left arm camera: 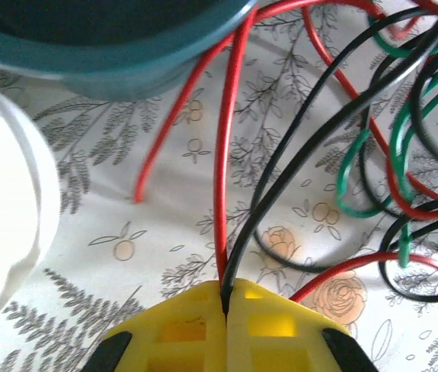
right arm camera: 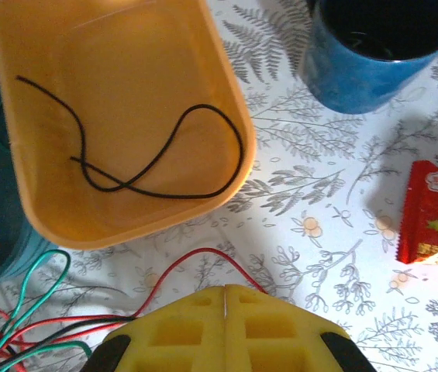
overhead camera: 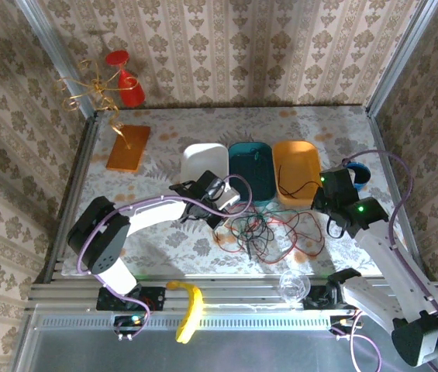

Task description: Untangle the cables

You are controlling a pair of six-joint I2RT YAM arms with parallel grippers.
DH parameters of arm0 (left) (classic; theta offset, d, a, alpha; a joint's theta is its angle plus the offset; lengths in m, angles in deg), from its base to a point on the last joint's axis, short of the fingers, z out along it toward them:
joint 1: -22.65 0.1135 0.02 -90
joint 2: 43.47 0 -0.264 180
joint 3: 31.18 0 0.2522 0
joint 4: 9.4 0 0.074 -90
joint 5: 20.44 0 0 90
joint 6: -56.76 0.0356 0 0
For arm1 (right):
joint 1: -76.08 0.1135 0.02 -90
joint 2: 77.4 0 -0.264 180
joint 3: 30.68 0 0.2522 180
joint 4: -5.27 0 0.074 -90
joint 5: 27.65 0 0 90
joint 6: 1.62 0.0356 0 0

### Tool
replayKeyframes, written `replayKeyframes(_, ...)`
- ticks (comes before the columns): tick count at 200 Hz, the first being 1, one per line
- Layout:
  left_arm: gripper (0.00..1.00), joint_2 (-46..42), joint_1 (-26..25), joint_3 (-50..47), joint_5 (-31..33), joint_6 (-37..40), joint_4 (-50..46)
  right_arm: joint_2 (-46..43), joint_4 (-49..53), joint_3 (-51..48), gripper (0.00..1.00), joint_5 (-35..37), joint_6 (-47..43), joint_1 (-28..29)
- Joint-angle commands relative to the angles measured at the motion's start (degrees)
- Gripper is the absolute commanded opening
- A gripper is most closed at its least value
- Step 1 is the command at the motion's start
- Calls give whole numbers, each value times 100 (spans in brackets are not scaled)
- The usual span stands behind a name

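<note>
The cables (overhead camera: pixel 269 231), red, green and black, lie in a tangled heap on the tablecloth (overhead camera: pixel 164 242), toward its near edge and just in front of the teal tray (overhead camera: pixel 251 169) and the orange tray (overhead camera: pixel 296 167). One separate black cable (right arm camera: pixel 156 167) lies looped inside the orange tray. The left gripper (left arm camera: pixel 225 304) is at the heap's left side, with its yellow fingers (left arm camera: pixel 180 333) pressed together on one red and one black strand. The right gripper (right arm camera: pixel 225 293) hangs near the orange tray's near rim, its fingers closed against each other with nothing between them. A white tray (overhead camera: pixel 205 161) sits left of the teal one. The tablecloth has a pale leaf-and-flower print. Damask wallpaper (overhead camera: pixel 242 46) covers the enclosure walls, and metal posts (overhead camera: pixel 48 43) stand at the corners.
</note>
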State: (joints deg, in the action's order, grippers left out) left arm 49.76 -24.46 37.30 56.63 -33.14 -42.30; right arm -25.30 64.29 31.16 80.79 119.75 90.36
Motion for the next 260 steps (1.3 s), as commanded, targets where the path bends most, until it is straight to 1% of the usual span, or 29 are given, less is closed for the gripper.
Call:
replayKeyframes(1, 0, -282, 145, -121, 172, 178, -275, -103, -17, -17, 0, -64, 26, -142)
replayKeyframes(11, 0, -359, 144, -119, 57, 235, -245, -87, -323, -101, 0, -631, -168, -137)
replayKeyframes(27, 0, -465, 102, -35, -250, 336, -154, -47, -878, -290, 0, -1930, -402, -124)
replayKeyframes(33, 11, -481, 66, 20, -322, 365, -128, -13, -1087, -338, 0, -2341, -431, -96)
replayKeyframes(42, 36, -475, -2, 162, -428, 429, -117, 53, -1282, -389, 0, -2692, -413, 6)
replayKeyframes(49, 54, -447, -61, 269, -472, 478, -116, 107, -1363, -395, 0, -2812, -426, 91)
replayKeyframes(53, 61, -416, -103, 362, -462, 504, -113, 164, -1362, -380, 0, -2804, -430, 171)
replayKeyframes(59, 66, -360, -166, 482, -441, 546, -109, 217, -1339, -355, 0, -2722, -435, 254)
replayKeyframes(69, 69, -225, -276, 693, -426, 636, -137, 297, -1309, -313, 0, -2600, -447, 345)
replayKeyframes(109, 69, 600, -657, 1464, -258, 986, -185, 312, -1245, -192, 0, -2392, -369, 358)
replayKeyframes(122, 71, 874, -762, 1709, -217, 1109, -320, 302, -1150, -113, 0, -2273, -383, 359)
replayKeyframes(156, 72, 1319, -917, 1990, 602, 1095, -523, 202, -1028, -44, 0, -2156, -434, 329)
replayKeyframes(167, 71, 1314, -918, 1945, 651, 1074, -530, 146, -1019, -78, 0, -2169, -429, 311)
replayKeyframes(175, 67, 1295, -914, 1880, 650, 1056, -505, 103, -1003, -104, 0, -2160, -413, 296)
replayKeyframes(180, 62, 1279, -916, 1832, 649, 1039, -474, 79, -1016, -126, 0, -2161, -404, 285)
replayKeyframes(193, 45, 1277, -921, 1739, 617, 1014, -436, 30, -1003, -158, 0, -2145, -388, 270)
replayKeyframes(206, 36, 1281, -911, 1661, 616, 999, -398, -6, -985, -167, 0, -2136, -371, 249)
replayKeyframes(216, 32, 1292, -907, 1631, 654, 984, -398, -30, -967, -154, 0, -2140, -376, 224)
replayKeyframes(222, 27, 1303, -905, 1614, 688, 983, -399, -45, -951, -149, 0, -2126, -378, 211)
replayKeyframes(227, 21, 1297, -911, 1604, 715, 989, -406, -58, -941, -144, 0, -2124, -378, 207)
replayKeyframes(246, 0, 1238, -906, 1569, 799, 988, -416, -111, -913, -123, 0, -2099, -391, 156)
replayKeyframes(260, 0, 1151, -887, 1527, 818, 979, -420, -138, -880, -105, 0, -2091, -404, 118)
